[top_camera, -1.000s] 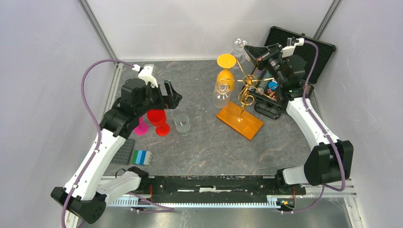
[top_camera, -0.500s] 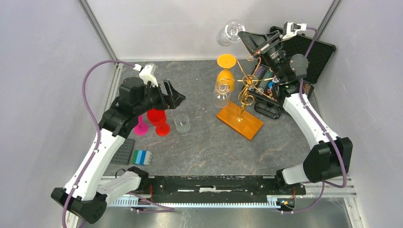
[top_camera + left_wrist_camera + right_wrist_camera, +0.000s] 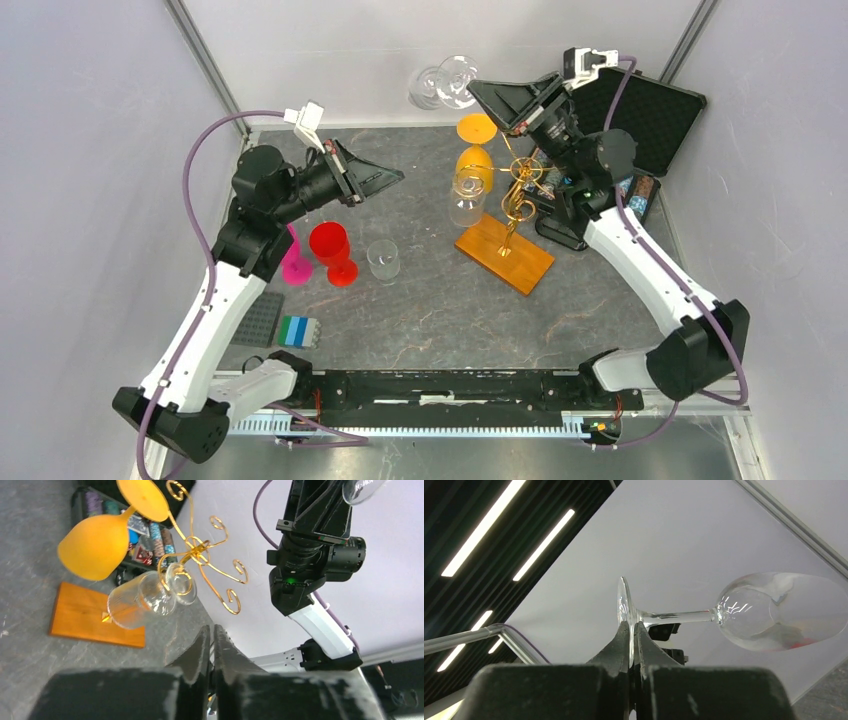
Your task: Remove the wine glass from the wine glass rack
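Nearest me, over the left side of the table, the left gripper hangs in the air near a red goblet, its fingers drawn narrow with nothing between them. Further in, the wine glass rack carries 2 glasses, 1 orange glass and 1 clear glass. Farthest off, up by the back wall, the right gripper pinches the foot of the wine glass, which lies sideways, well above the rack and free of its gold arms. To my eye the lift-off looks done and only the set-down remains. That hold on a thin rim looks slippery, with the bowl hanging out to 1 side. I would swing it slowly, keep it off the wall and the orange glass, turn it upright, and lower it onto bare table before letting go.
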`<state>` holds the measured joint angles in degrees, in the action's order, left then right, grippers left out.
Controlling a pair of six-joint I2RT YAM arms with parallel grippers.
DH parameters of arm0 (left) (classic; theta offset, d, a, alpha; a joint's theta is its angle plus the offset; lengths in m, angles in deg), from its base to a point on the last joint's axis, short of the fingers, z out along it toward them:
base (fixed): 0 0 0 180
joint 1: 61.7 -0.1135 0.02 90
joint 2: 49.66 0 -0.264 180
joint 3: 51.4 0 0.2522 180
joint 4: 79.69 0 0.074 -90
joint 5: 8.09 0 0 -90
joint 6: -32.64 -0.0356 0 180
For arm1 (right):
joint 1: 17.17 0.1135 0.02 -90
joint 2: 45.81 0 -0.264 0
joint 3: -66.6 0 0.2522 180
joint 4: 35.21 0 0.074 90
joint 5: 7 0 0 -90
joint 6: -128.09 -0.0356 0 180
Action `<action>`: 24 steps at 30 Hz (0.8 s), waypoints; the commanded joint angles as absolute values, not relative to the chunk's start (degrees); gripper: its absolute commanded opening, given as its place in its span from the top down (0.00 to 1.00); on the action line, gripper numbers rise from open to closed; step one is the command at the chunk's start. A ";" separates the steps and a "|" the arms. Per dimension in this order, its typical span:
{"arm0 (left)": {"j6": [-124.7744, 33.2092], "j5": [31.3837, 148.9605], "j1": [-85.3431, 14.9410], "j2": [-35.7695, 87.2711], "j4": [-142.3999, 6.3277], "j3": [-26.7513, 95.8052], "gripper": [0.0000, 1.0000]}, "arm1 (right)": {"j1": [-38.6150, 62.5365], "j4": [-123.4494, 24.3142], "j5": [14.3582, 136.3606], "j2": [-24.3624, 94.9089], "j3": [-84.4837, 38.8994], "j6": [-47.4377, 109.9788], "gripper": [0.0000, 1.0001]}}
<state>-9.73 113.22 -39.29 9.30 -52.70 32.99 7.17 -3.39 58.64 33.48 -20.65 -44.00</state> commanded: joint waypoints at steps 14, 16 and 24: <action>11.62 122.79 -44.41 13.85 -82.65 32.67 0.12 | 11.43 6.84 60.49 19.52 -12.25 -50.55 1.00; 11.59 122.40 -44.92 13.75 -83.35 32.84 0.09 | 12.00 7.30 60.74 18.52 -11.65 -50.51 1.00; 10.32 122.50 -45.79 13.99 -84.21 33.45 0.00 | 13.03 7.57 60.59 16.40 -10.57 -52.85 1.00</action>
<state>8.83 121.11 -45.52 13.94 -79.04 32.51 12.18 1.35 59.58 18.62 -10.64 -50.27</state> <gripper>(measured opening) 0.983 0.014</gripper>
